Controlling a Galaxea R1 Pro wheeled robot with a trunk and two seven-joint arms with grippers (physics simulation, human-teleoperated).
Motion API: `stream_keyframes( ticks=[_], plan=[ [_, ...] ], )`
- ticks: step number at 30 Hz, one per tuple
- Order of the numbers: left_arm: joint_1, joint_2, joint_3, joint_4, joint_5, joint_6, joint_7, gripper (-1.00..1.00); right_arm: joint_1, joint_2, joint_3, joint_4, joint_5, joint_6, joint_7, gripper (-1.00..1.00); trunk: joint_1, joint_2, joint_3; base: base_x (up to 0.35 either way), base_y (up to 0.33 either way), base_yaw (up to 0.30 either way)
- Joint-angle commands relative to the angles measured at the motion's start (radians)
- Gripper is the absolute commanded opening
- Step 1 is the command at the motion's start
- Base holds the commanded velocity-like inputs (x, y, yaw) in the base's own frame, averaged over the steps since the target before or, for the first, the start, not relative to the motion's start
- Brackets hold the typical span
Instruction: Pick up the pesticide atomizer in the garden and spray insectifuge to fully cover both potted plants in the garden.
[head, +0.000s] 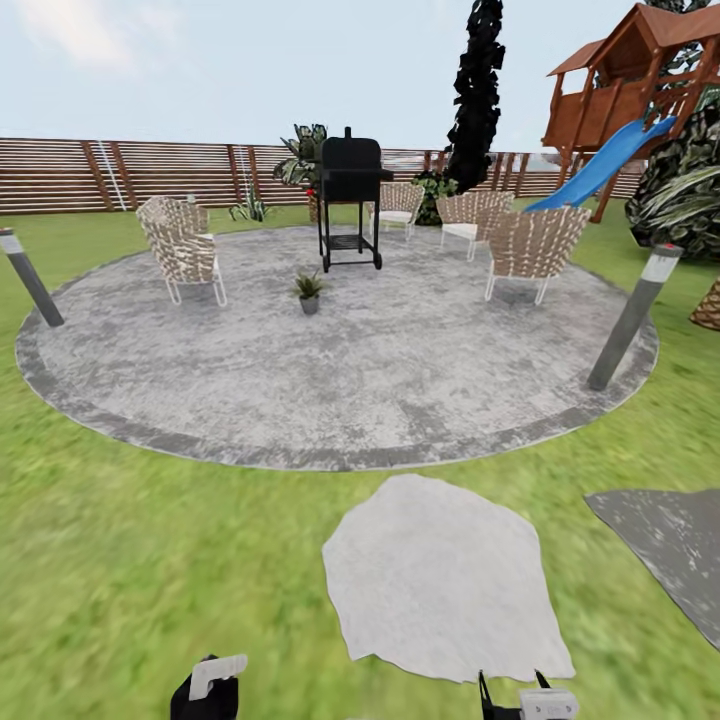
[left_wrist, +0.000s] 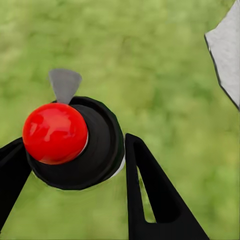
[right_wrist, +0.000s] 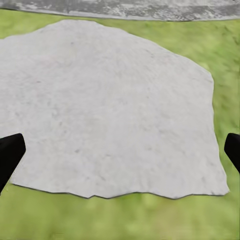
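Travel step, by the look of it: pickup done, spraying not yet begun. Left tool (left_wrist: 75, 167) clamped on the pesticide atomizer (left_wrist: 97, 145), dark round body pinched between the two black fingers, a red ball on top and a pale trigger tip poking out beyond. Right tool (right_wrist: 120, 152) spread wide apart and carrying nothing, hanging over a pale stepping stone (head: 440, 580) in the lawn (head: 130, 560).

One potted plant (head: 309, 290) standing on the round stone patio (head: 400, 380), in front of the black grill (head: 350, 200) and well apart from both tools. A second low plant (head: 250, 208) near the slatted fence (head: 120, 170), probably the other target, too small to tell for sure.

Next, likely: roll forward over the stone onto the patio, stop near the first plant, raise the left arm and aim the nozzle down at the leaves.
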Motion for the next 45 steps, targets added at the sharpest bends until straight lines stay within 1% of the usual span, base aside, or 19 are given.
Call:
stream_keyframes(
  ticks=[1, 45],
  plan=[
    [-0.001, 0.000, -0.002, 0.001, 0.009, -0.003, -0.001, -1.00, -0.001, 0.000, 0.000, 0.001, 0.011, -0.001, -0.009, 1.00, 0.000, 0.000, -0.001, 0.337, 0.000, 0.000],
    [-0.001, 0.000, -0.004, 0.001, 0.009, -0.003, -0.001, -1.00, -0.001, 0.000, 0.000, 0.001, 0.011, -0.001, -0.009, 1.00, 0.000, 0.000, -0.001, 0.337, 0.000, 0.000]
  ],
)
